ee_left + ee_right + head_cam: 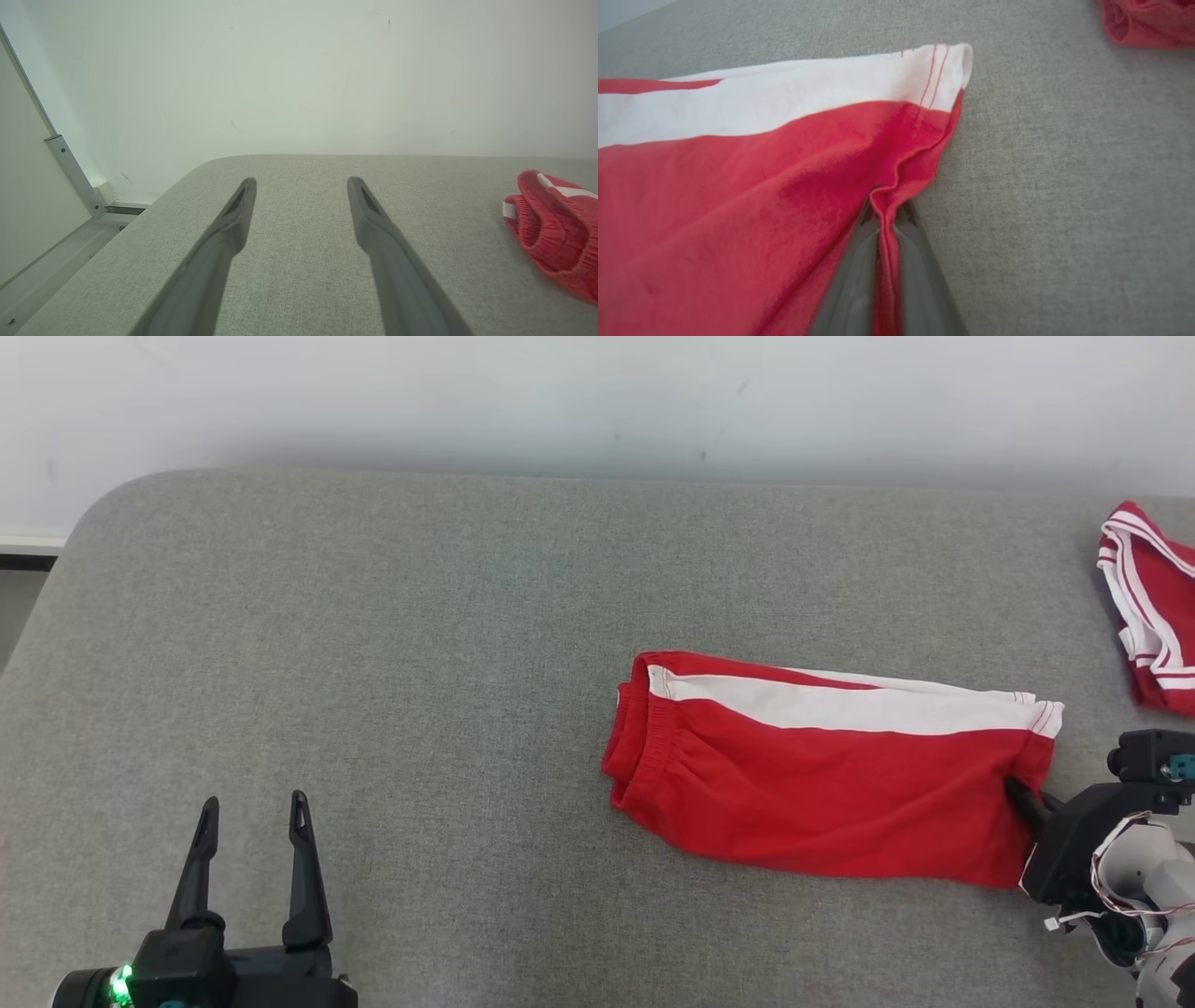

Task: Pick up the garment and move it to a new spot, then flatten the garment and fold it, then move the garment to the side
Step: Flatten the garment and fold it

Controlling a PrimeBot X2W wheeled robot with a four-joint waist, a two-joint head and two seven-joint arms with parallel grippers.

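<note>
The garment [822, 784] is a pair of red shorts with a white side stripe, lying folded on the grey padded table [420, 644], right of centre. My right gripper [1018, 793] is shut on the garment's right hem edge; in the right wrist view a pinched ridge of the garment [738, 196] runs between the two fingers of that gripper [883, 214]. My left gripper [250, 819] stands open at the lower left, well away from the cloth. In the left wrist view the open left gripper [301, 186] holds nothing, and the garment's elastic waistband [551, 233] lies to its right.
A second red and white garment [1153, 607] lies bunched at the table's right edge, also seen as a red bundle [1148, 21] in the right wrist view. A white wall [597, 392] stands behind the table. The table's rounded left corner [84, 523] drops off to the floor.
</note>
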